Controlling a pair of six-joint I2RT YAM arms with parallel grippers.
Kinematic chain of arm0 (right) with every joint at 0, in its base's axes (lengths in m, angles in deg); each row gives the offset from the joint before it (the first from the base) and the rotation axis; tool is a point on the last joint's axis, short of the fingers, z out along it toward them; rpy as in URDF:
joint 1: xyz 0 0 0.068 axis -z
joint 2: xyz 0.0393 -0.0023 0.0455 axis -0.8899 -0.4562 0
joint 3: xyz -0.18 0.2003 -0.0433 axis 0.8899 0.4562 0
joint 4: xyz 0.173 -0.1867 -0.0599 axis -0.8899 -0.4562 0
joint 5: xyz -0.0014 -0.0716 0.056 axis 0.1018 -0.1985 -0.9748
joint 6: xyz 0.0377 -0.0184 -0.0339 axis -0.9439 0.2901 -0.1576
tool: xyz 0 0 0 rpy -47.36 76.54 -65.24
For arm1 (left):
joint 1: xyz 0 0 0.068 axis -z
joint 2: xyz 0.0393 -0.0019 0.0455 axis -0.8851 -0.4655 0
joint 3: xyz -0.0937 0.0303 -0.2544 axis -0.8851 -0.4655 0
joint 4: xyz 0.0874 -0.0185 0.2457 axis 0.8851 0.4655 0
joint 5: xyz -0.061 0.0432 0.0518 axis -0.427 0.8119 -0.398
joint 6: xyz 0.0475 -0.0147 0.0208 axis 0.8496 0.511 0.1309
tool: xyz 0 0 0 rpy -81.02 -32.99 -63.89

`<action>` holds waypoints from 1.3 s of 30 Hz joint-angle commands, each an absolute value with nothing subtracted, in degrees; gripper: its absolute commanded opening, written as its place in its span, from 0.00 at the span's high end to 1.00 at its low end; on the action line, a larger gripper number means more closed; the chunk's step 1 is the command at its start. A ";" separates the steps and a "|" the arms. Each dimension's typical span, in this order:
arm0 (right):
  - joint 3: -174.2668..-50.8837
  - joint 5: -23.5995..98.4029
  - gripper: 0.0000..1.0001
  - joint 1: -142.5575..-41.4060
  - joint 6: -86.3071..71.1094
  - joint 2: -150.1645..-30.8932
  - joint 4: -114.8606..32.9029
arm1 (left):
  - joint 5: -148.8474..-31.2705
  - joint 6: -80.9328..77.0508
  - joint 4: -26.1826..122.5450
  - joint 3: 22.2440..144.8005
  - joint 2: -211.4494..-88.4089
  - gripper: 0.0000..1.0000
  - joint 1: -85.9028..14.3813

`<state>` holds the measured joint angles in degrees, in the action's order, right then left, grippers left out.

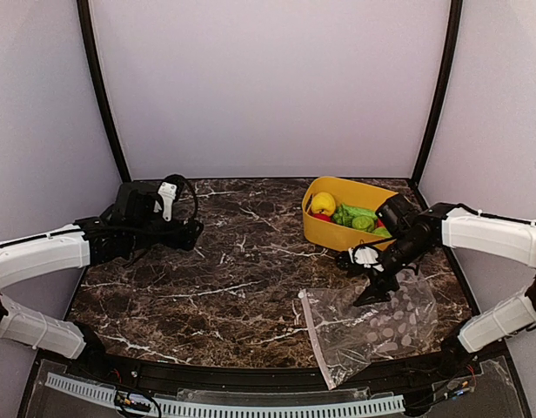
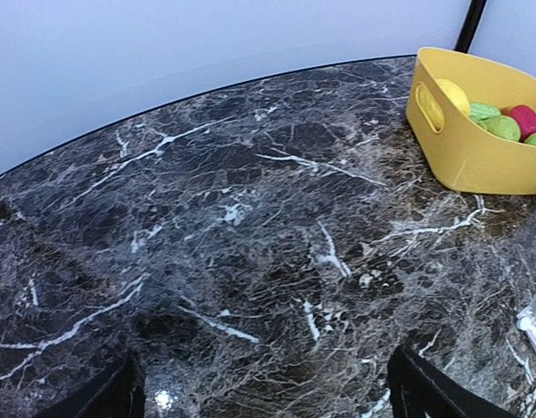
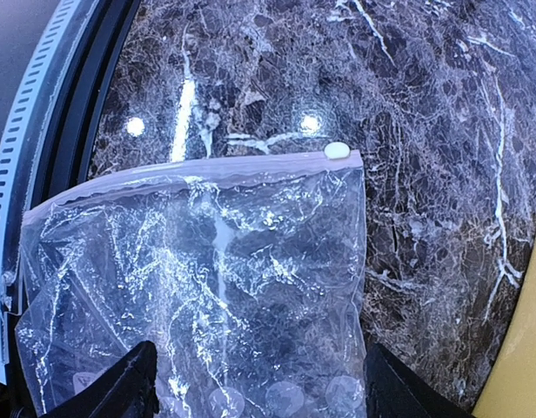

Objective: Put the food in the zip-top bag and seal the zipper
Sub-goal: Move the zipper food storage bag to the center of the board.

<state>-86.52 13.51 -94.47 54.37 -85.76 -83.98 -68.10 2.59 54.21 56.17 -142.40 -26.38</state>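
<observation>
Hovering over zip-top bag [image 1: 372, 329] nr table [image 1: 207, 292] front edge — R hand [image 3: 259, 387] spread, L hand [image 2: 264, 392] spread.

We see the clear, spot-printed zip-top bag [image 1: 372, 322] lying flat on the bench [image 1: 207, 287] beneath the right gripper [image 1: 372, 294], its pinkish zipper [image 3: 207, 168] ahead of the gripper, and the yellow, red and green food [image 1: 351, 216] heaped nearby in a yellow tub [image 1: 324, 233].

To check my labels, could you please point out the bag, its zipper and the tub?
bag [image 1: 391, 329]: top view, on its spotted panel.
zipper [image 3: 207, 166]: right wrist view, middle of the pinkish strip.
tub [image 2: 485, 161]: left wrist view, on its outer side wall.
</observation>
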 commanded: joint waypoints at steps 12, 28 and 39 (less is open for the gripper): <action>-91.77 19.29 0.42 -96.72 50.35 -101.79 -78.67 | -93.31 -6.58 51.50 55.86 -147.93 0.25 -26.40; -98.94 21.22 1.00 -98.87 45.78 -110.94 -76.65 | -93.30 -9.45 52.97 55.03 -143.14 0.25 -26.40; -136.13 11.10 1.00 -102.71 36.36 -128.68 -85.77 | -83.89 -10.26 61.60 55.19 -132.73 0.25 -26.40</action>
<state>-124.34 14.63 -100.39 41.19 -121.34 -82.49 -88.61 -9.30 56.35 55.76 -136.72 -26.38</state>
